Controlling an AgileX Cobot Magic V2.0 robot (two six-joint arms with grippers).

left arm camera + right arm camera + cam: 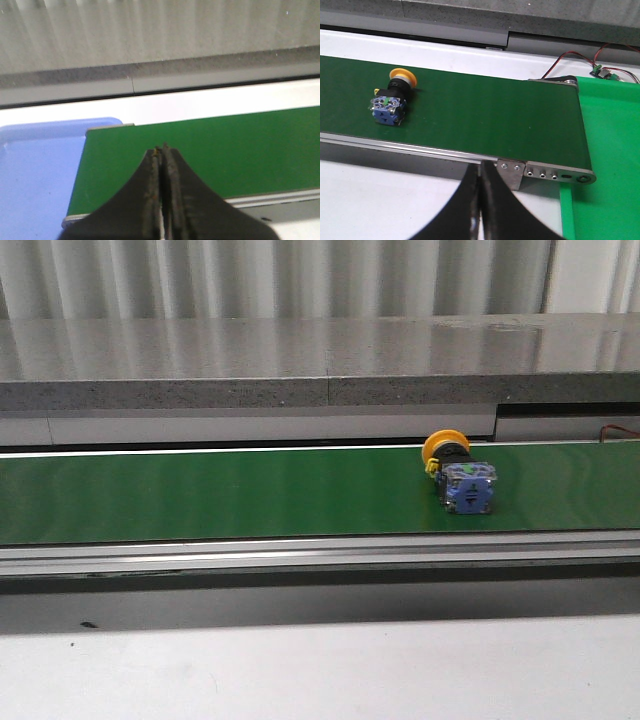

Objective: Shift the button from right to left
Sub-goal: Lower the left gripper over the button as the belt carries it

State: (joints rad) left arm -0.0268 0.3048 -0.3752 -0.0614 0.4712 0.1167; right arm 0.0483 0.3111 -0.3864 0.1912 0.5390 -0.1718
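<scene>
Both black, tapered grippers, left (162, 150) and right (480, 167), have their fingers pressed together, holding nothing. Beyond, the button (460, 472) lies on its side on the matte green belt (220, 490), right of centre, its round yellow head toward the speckled stone ledge (250, 360).

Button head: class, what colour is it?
Yellow; the button head shows best in the right wrist view.
</scene>
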